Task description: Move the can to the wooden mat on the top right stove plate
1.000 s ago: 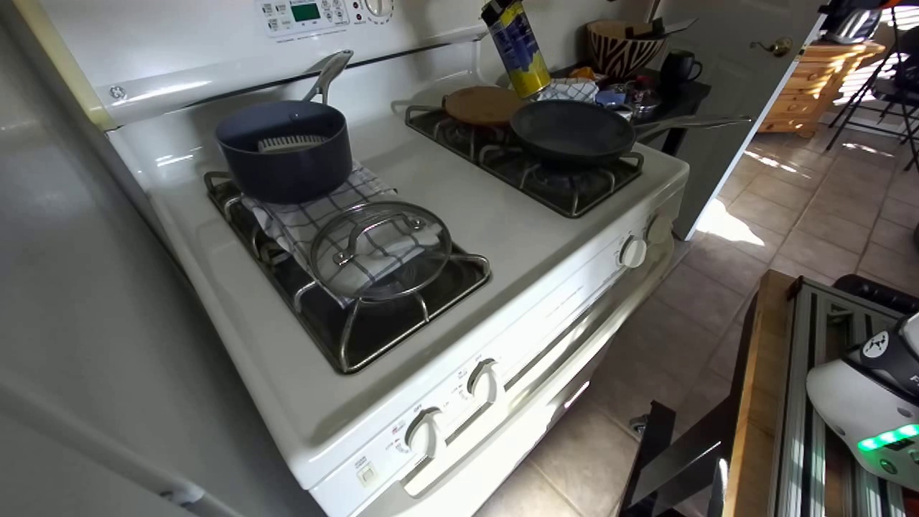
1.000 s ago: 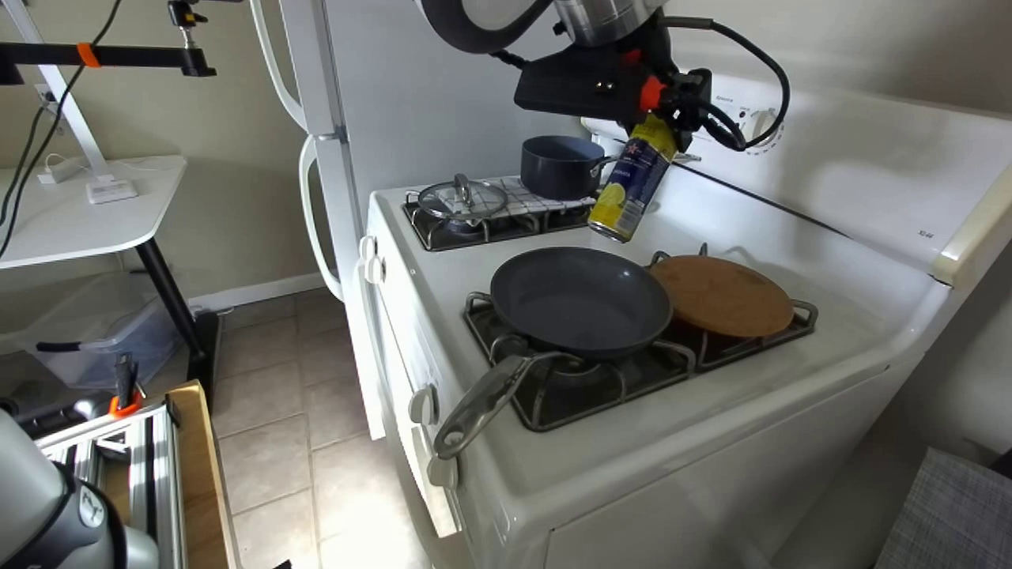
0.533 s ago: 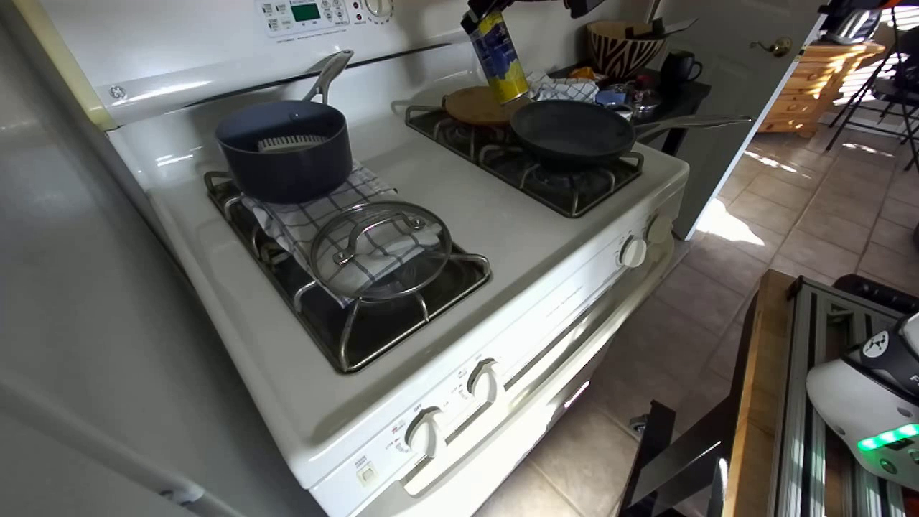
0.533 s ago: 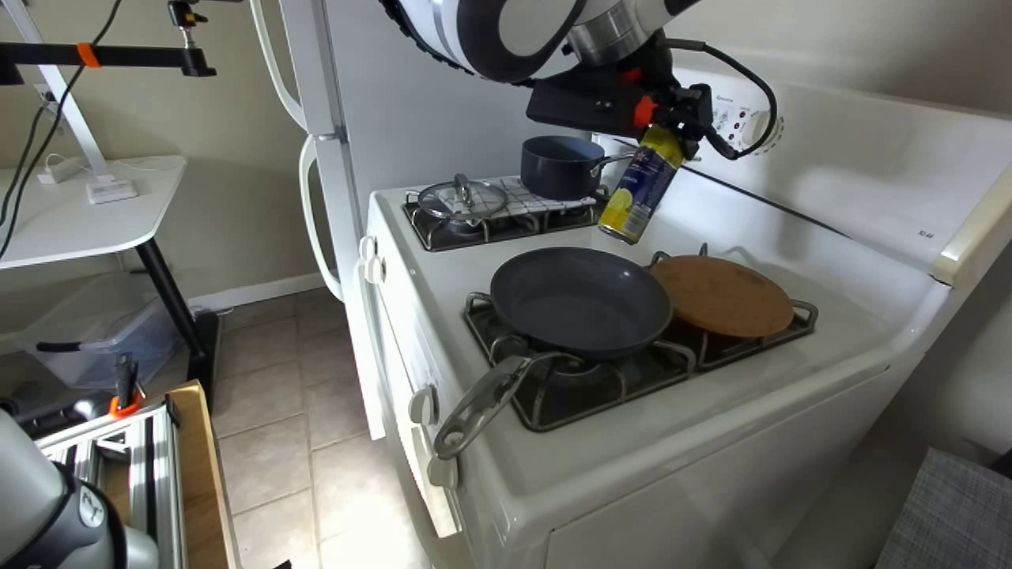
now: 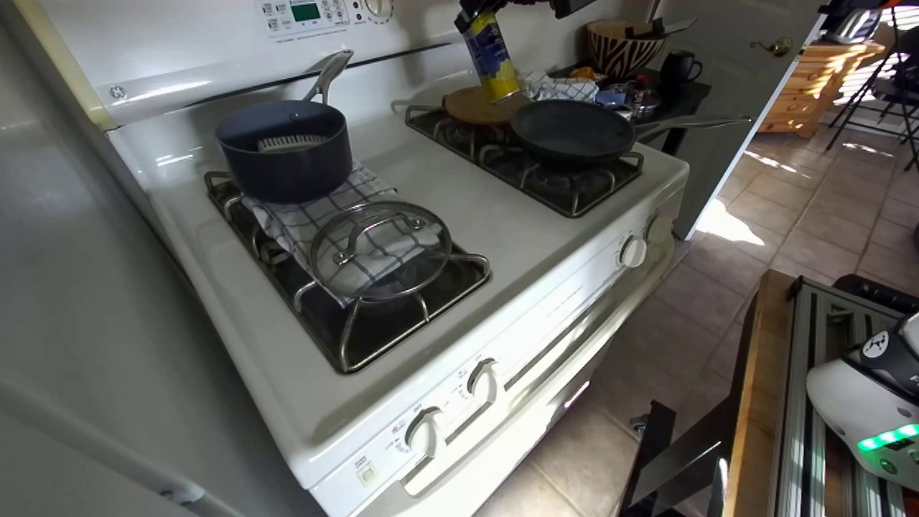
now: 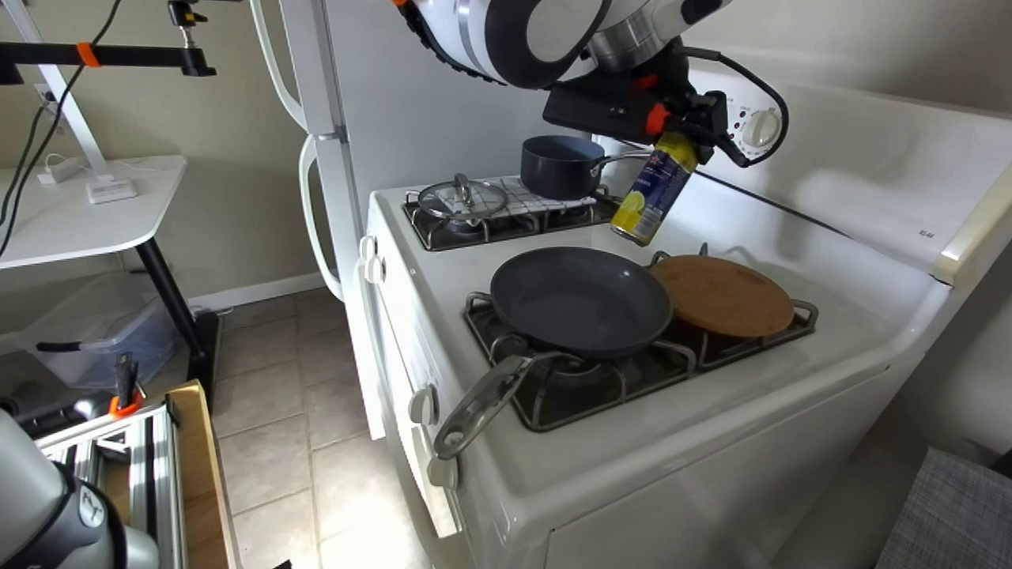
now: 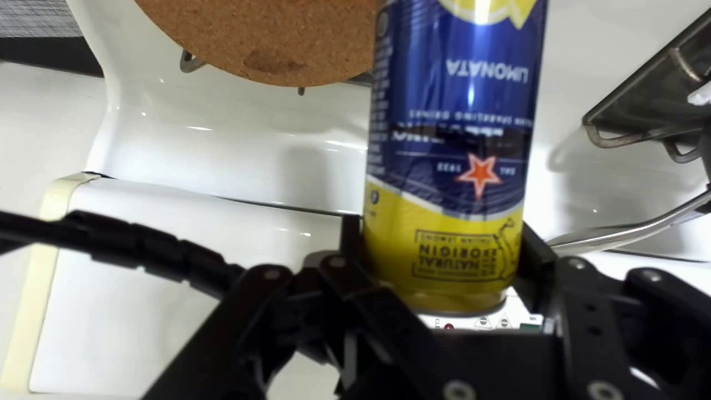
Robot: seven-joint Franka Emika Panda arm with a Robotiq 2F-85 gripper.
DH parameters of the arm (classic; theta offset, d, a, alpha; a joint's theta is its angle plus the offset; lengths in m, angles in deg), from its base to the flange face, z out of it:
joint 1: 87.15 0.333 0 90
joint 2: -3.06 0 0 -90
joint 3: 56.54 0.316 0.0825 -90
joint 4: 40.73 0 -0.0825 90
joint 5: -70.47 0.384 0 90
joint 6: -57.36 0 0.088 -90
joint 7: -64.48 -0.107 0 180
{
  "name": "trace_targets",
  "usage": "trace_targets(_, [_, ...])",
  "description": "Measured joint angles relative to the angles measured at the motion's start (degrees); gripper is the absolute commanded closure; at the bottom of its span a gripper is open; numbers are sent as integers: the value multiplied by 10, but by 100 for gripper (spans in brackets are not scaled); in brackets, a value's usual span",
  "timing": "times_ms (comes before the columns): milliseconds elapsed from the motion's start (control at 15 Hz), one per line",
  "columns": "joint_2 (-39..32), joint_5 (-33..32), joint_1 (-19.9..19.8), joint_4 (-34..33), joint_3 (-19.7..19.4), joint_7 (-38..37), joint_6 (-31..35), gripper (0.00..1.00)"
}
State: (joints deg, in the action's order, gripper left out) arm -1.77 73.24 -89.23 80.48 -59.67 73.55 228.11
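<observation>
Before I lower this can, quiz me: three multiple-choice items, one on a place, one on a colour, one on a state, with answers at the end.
1. Where is the round mat?
A) under the saucepan
B) beside the frying pan
C) on the floor

2. What colour is the can at its gripped end?
A) yellow
B) red
C) green

3. How is the can?
A) standing on the mat
B) lying in the frying pan
C) held tilted, aloft

1 B: both exterior views show them side by side.
2 A: yellow shows within the tool in the wrist view.
3 C: both exterior views show it slanting, hanging from the tool.

Sun blazes on beige floor tiles (image 5: 729, 287), shadows cross the glossy white stove (image 5: 459, 190), glare streaks the blue-and-yellow metal can (image 7: 452, 158)!
</observation>
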Motion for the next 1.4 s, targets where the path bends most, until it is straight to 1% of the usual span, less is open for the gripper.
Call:
trace_targets(67, [-1,-29,1,2,-8,-22,4,64])
trace_targets(133, [-4,-72,5,3,-25,-59,13,64])
trace_targets(200, [-8,-117,12,3,-49,-101,25,64])
trace_targets(400, [-26,-236,47,-15,-147,-228,59,64])
trace_targets(533, [-44,-287,88,-48,-216,-305,59,64])
trace_targets(667, [-67,-325,146,-88,-285,-369,55,64])
trace_targets(800, [-97,-349,223,-126,-360,-425,46,64])
trace_targets(1000, [-155,-355,355,-173,-480,-502,18,64])
trace_targets(1200, [-218,-353,477,-198,-595,-561,-40,64])
trace_targets(1267, [-236,-354,514,-195,-630,-575,-61,39])
trace_targets(1333, [-243,-350,532,-192,-642,-572,-71,39])
trace_targets(1400, [-244,-349,532,-193,-637,-571,-71,39])
